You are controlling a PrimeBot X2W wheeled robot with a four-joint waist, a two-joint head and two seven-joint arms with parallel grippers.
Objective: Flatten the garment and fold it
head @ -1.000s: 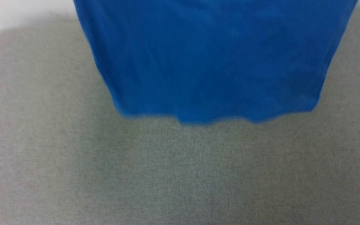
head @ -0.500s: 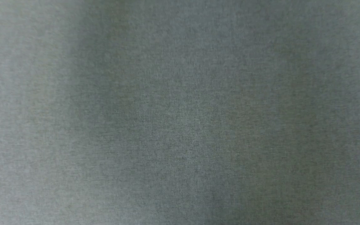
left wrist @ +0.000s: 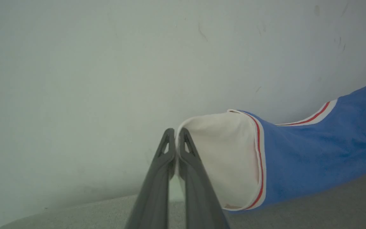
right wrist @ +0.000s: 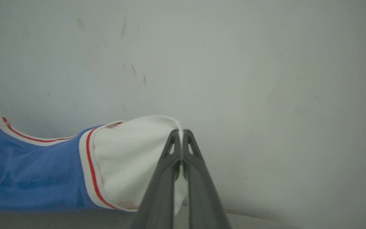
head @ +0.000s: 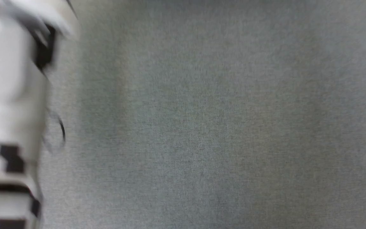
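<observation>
- Firmly, the left gripper (left wrist: 176, 133) has its two dark fingers pressed together, pinching the rim of a white sleeve (left wrist: 224, 159) at the cuff opening.
- Likewise the right gripper (right wrist: 180, 133) is closed tight, with the edge of the other white sleeve (right wrist: 129, 159) caught between its tips and a small flap of white cloth hanging just below them.
- Each sleeve bulges open beside the fingers and meets the blue body at a white band with a thin red stripe.
- From both sleeves the garment (left wrist: 313, 152) runs sideways toward the other arm, so it is held up by its two sleeves, stretched between the grippers; a second red-and-white stripe runs along its upper edge.
- Below it lies a grey surface (left wrist: 329, 206) of woven cloth; whether the blue lower edge touches it cannot be told.
- Behind the garment stands a pale wall (right wrist: 249, 63) with a few faint dark scuffs.
- In the head view, a blurred pale forearm (head: 8, 95) with dark blocks stands along the left edge over the grey surface.
</observation>
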